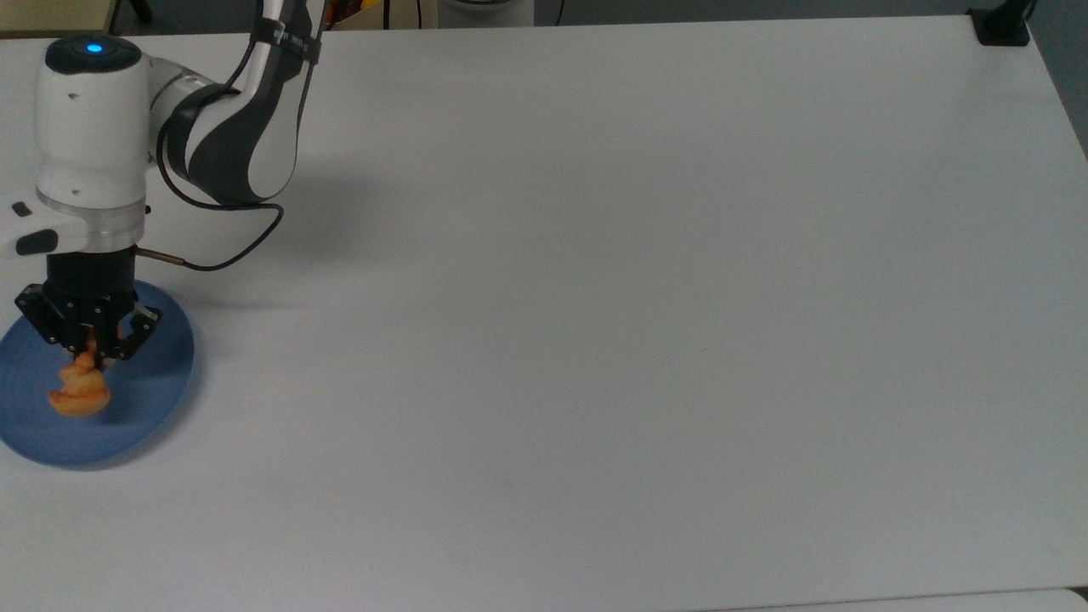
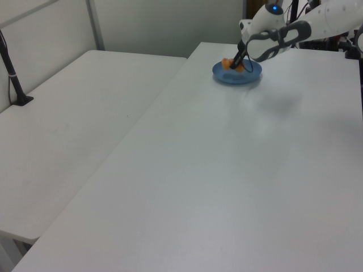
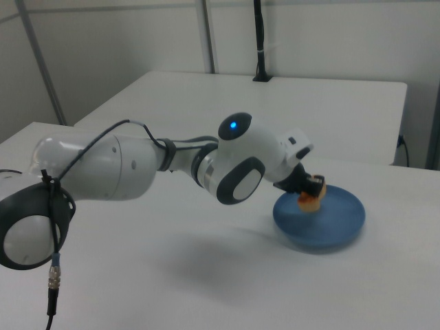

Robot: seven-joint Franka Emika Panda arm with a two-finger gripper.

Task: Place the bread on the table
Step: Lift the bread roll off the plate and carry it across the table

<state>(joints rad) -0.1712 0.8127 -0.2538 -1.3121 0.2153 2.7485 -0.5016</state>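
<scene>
bread (image 1: 79, 391), a small golden-orange roll with a ridged top, hangs over the blue plate (image 1: 144, 399), clamped at its upper end between the two black fingers of the gripper (image 1: 88, 350). in the right view the bread (image 3: 311, 194) sits clear of the plate's surface (image 3: 330, 223), just above its far rim; in the left view the bread (image 2: 231, 63) shows as an orange spot above the plate (image 2: 247, 73). the plate lies on the table (image 1: 595, 297) at the top view's left edge, near the tabletop's lower-left part in that picture. the gripper points down at a slant from a white wrist housing with a lit blue dot (image 1: 87, 48) on top. a thin black cable (image 1: 225, 255) loops from the wrist across the bare tabletop beside the grey-and-white arm (image 1: 229, 136). a second white table (image 2: 74, 130) stands alongside in the left view, with a black post (image 2: 14, 79) on it.
</scene>
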